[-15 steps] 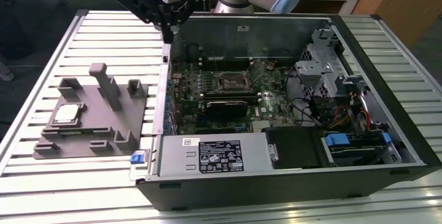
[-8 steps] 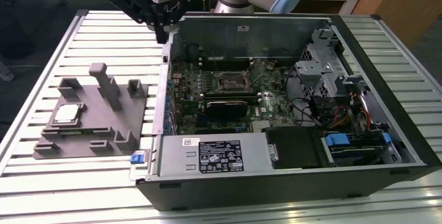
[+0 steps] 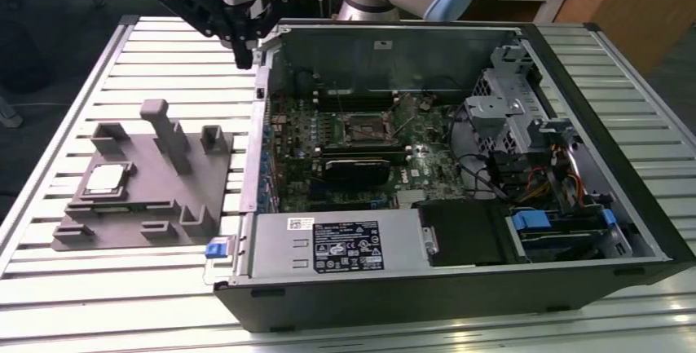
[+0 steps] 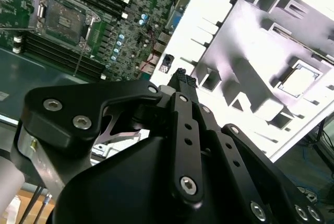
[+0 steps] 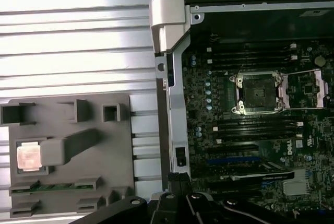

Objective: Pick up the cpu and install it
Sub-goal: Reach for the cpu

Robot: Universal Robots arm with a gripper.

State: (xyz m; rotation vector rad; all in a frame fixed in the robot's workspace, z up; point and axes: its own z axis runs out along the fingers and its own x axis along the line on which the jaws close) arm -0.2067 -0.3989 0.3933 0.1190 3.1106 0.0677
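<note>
Pickup not started: cpu [image 3: 106, 179] is sitting in tray [image 3: 163, 194] at the exterior view's left, socket [image 3: 363, 129] empty, hand [image 3: 244, 59] hovering upper left, fingers [image 4: 183, 130] together, holding nothing.

Bench [image 3: 163, 43]: carries the fixture tray and the computer case side by side.
Fixture tray [image 3: 142, 188]: lies flat toward the bench edge at the exterior view's left, just beside the case.
Cpu [image 3: 106, 178]: sits in a recess of the tray, on the tray's side away from the case.
Computer case [image 3: 435, 296]: lies open on its side, reaching toward the bench edge at the exterior view's right.
Motherboard [image 3: 315, 125]: inside the case, in the half nearest the tray.
Socket [image 3: 364, 123]: near the motherboard's middle.
Gripper [image 3: 246, 56]: above the case edge next to the tray.
</note>
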